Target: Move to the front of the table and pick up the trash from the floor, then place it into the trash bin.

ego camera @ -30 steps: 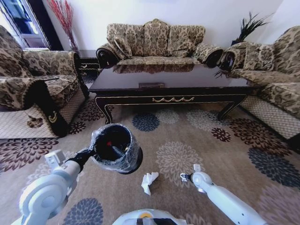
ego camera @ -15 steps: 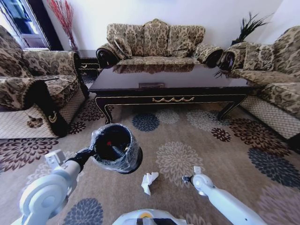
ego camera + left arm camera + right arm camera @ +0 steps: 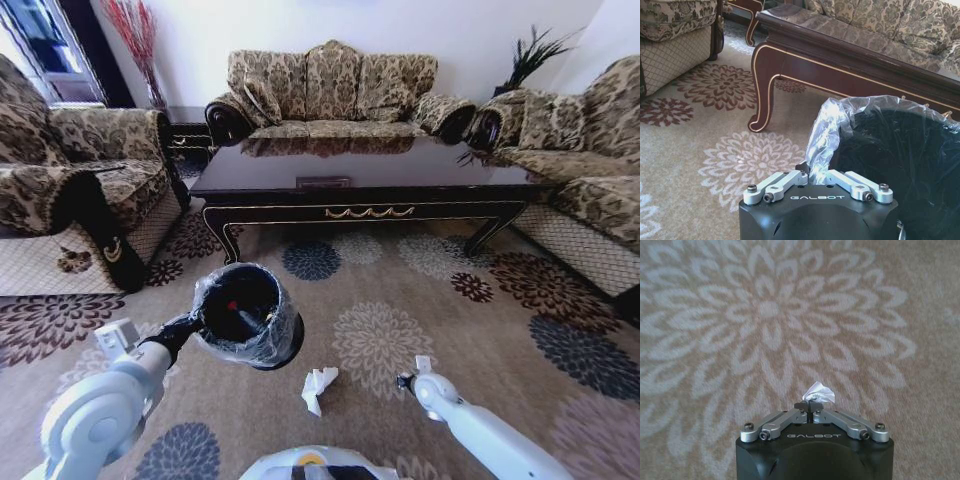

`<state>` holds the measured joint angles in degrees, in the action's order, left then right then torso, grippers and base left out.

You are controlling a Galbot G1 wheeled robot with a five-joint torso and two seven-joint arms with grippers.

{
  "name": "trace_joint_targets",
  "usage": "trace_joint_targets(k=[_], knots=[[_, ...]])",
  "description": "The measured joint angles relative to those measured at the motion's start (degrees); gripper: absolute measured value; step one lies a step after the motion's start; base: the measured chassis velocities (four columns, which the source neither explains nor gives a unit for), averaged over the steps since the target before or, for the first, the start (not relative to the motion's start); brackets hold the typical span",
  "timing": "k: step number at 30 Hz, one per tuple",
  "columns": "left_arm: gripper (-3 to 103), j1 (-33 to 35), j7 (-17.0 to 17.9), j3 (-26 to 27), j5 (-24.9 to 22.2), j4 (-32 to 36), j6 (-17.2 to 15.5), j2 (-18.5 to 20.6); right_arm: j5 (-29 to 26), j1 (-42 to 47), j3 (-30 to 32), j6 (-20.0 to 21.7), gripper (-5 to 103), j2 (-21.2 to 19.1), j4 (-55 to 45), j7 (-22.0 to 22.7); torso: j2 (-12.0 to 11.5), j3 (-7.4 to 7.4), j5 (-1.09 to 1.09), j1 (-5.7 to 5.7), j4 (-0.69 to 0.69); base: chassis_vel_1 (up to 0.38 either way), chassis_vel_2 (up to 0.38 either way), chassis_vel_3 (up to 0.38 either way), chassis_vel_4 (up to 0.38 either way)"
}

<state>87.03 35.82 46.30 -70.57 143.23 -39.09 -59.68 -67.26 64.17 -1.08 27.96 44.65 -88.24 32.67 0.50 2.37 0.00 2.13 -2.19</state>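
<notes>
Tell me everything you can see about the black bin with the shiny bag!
The trash bin is small, round and black, like a bucket, lined with a crinkly clear plastic bag folded over its rim. It tilts toward the camera. The left gripper pinches its rim, holding it above the flowery floor, before the table. Something small and red lies inside.

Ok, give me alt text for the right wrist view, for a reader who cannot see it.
The right gripper is shut on a small crinkled white scrap, held above the floor. Below it the beige carpet shows a large cream flower medallion.
</notes>
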Motion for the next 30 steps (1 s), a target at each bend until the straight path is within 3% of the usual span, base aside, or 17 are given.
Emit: trace_joint_targets(k=[21, 27, 30], knots=[[4, 1.42, -0.02, -1.85, 0.16, 0.01, 0.0, -0.71, -3.34, 2.32, 12.77, -6.69, 0, -11.55, -27.68, -6.18, 0.0, 0.0, 0.0, 0.0, 0.01, 0.0, 0.0, 0.0, 0.0], [4, 2.17, 0.11, -2.38, -0.04, 0.01, 0.0, -0.65, -2.57, 2.39, 15.16, -11.56, 0, -15.66, -34.9, -13.58, 0.0, 0.0, 0.0, 0.0, 0.0, 0.0, 0.0, 0.0, 0.0], [4, 2.51, 0.3, -2.49, -0.12, 0.01, -0.27, -0.43, 0.07, -0.24, 14.69, -16.92, 0, -16.56, -36.88, -21.85, 0.0, 0.0, -0.01, 0.0, 0.02, 0.0, 0.0, 0.0, 0.0]])
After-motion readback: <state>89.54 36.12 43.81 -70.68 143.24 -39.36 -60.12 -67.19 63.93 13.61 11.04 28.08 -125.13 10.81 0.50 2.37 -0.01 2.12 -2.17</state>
